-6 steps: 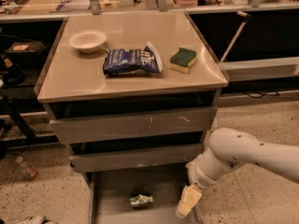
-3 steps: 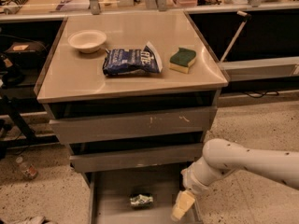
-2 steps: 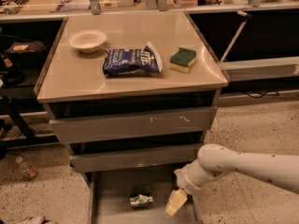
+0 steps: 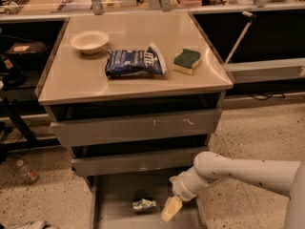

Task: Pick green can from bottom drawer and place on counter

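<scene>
Obs., standing in front of the cabinet:

- Small green and silver metal can (image 4: pixel 144 205) lies on its side on the flat grey floor of the lowest grey metal drawer (image 4: pixel 116 194). Drawer is pulled out; can sits about mid-width.
- Gripper (image 4: pixel 170 209), pale yellowish at the tip, hangs inside the same drawer just to the right of the can, pointing down and slightly left. A strip of drawer floor shows between the two, so no contact. Open or closed: cannot tell from here. Nothing visibly held.
- White, faintly speckled robot arm (image 4: pixel 238 171) reaches in from the right edge, running leftwards and bending down at the wrist into the drawer.
- Above the open drawer: middle grey drawer (image 4: pixel 138 160) and top grey drawer (image 4: pixel 138 125), both further in than the bottom one. The top drawer's front has a few light scratches.
- Smooth beige square counter top (image 4: pixel 86 82) carries three items, well apart from the can:
  - shallow cream round bowl (image 4: pixel 89 41), back left;
  - crumpled blue chip bag (image 4: pixel 135 62), lying flat near centre;
  - yellow sponge with green top (image 4: pixel 187 61), just right of the bag, not touching it.
- Small clear plastic bottle (image 4: pixel 27 171) lies on the speckled floor to the left of the cabinet.
</scene>
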`<action>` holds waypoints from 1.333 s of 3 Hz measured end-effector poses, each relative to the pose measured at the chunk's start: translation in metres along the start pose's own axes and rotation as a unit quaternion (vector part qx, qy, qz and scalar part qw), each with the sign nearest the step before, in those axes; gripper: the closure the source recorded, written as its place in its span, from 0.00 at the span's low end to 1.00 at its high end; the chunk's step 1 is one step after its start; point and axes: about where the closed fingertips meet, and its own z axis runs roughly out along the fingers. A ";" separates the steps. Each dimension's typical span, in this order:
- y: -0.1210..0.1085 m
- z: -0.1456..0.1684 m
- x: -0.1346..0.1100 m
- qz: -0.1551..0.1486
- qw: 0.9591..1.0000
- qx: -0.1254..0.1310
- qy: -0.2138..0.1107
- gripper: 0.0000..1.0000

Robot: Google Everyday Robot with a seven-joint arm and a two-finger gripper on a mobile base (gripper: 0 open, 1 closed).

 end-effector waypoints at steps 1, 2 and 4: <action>0.002 0.010 0.003 -0.002 1.000 -0.011 -0.007 0.00; -0.001 0.050 -0.005 -0.037 0.999 -0.022 -0.016 0.00; -0.027 0.107 -0.012 -0.056 0.998 -0.024 -0.023 0.00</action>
